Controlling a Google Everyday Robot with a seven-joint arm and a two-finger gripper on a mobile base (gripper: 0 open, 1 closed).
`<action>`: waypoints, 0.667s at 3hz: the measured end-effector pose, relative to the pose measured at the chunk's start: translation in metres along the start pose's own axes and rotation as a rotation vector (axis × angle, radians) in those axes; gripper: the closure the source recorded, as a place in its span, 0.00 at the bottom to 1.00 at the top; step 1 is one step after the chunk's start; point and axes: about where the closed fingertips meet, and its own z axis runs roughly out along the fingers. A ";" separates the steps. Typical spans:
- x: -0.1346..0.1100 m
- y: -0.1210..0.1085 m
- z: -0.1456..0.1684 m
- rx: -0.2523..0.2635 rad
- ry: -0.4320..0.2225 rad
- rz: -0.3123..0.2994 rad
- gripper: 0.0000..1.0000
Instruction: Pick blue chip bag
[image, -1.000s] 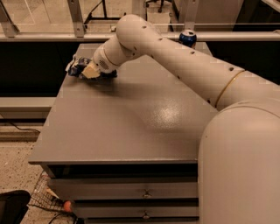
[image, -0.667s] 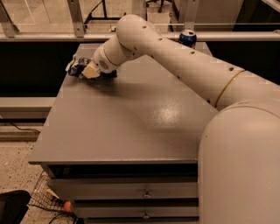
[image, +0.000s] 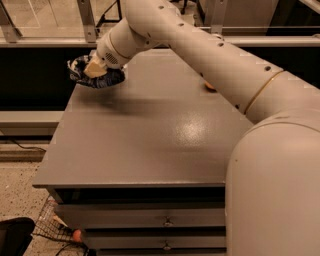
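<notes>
The blue chip bag (image: 100, 78) is a crumpled dark blue foil bag with white markings, at the far left of the grey table (image: 150, 145). My gripper (image: 95, 69) is shut on the bag, and its pale fingers (image: 94, 67) press into the bag's top. The bag appears lifted slightly above the table's left rear edge, with a shadow beneath it. My white arm reaches in from the lower right across the table.
A small orange object (image: 210, 86) peeks out from behind my arm toward the back right of the table. A railing and dark wall run behind the table. A wire basket (image: 52, 227) sits on the floor at the lower left. Drawers front the table.
The view is unchanged, but the arm sits higher and closer. The bag, held in my gripper, has come up off the table's surface.
</notes>
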 end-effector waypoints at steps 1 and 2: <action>-0.022 -0.006 -0.011 -0.011 0.017 -0.023 1.00; -0.059 -0.015 -0.034 -0.029 0.039 -0.061 1.00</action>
